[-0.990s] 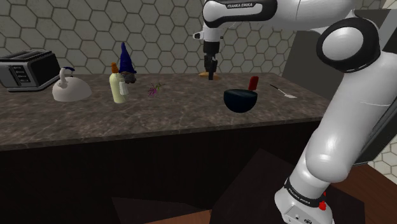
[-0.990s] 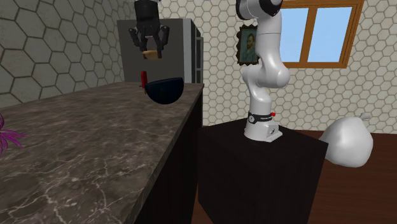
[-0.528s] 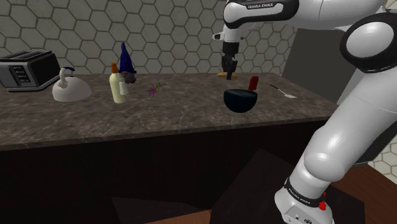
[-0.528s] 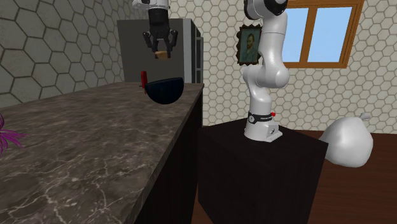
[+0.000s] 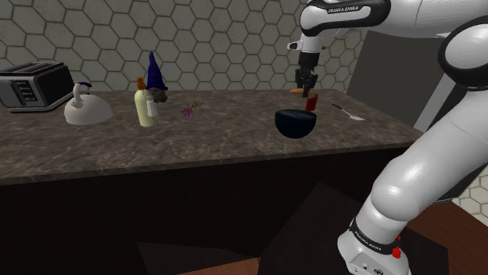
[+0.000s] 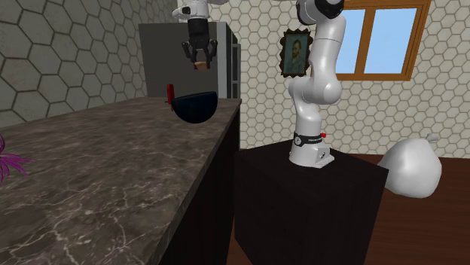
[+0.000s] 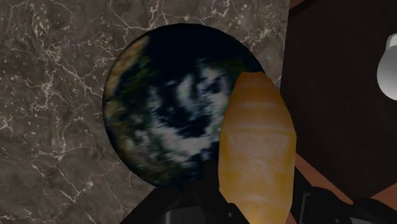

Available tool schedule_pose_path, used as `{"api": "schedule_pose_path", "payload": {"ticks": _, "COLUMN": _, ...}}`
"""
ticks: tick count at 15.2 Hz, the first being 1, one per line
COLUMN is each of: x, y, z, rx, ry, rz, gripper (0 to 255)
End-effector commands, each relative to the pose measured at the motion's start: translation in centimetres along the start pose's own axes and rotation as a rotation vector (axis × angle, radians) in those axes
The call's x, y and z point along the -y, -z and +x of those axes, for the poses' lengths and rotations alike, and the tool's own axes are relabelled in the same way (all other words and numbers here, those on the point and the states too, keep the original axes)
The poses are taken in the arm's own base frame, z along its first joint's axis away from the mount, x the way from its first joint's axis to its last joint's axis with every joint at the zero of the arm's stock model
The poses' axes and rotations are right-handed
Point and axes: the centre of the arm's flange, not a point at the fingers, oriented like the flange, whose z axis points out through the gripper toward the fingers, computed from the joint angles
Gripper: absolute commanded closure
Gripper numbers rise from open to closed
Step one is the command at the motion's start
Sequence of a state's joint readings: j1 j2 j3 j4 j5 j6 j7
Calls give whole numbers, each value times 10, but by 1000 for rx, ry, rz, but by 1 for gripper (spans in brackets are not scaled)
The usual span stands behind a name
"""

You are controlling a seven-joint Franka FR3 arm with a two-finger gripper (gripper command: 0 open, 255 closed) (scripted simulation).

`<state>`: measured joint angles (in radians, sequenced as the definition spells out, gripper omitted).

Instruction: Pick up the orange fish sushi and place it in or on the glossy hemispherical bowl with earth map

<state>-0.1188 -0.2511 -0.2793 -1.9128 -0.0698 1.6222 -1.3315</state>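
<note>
The arm (image 5: 414,168) is made of glossy white, rounded links with dark grey joints. Just above the stand (image 6: 301,203), a black collar (image 5: 366,233) carries small white lettering, with a red button (image 5: 396,251) beside it. Farthest from the stand, a black band (image 5: 344,9) reads FRANKA EMIKA. The jaws are all black.

The sushi (image 7: 257,146) hangs above the bowl (image 7: 165,108) on the counter (image 7: 51,95)

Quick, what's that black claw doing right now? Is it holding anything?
Gripper: shut on the orange sushi piece, holding it in the air over the earth-map bowl.
</note>
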Motion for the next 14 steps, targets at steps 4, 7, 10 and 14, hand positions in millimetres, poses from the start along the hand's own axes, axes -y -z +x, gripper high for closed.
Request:
{"api": "schedule_pose_path", "payload": {"ticks": 4, "x": 0, "y": -23, "z": -18, "rx": 0, "ry": 2, "rz": 0, "gripper": 255}}
{"api": "schedule_pose_path", "payload": {"ticks": 7, "x": 0, "y": -38, "z": -17, "rx": 0, "ry": 2, "rz": 0, "gripper": 255}}
{"api": "schedule_pose_path", "payload": {"ticks": 10, "x": -1, "y": -54, "z": -17, "rx": 0, "ry": 2, "rz": 0, "gripper": 255}}
{"api": "schedule_pose_path", "payload": {"ticks": 14, "x": -2, "y": -74, "z": -17, "rx": 0, "ry": 2, "rz": 0, "gripper": 255}}
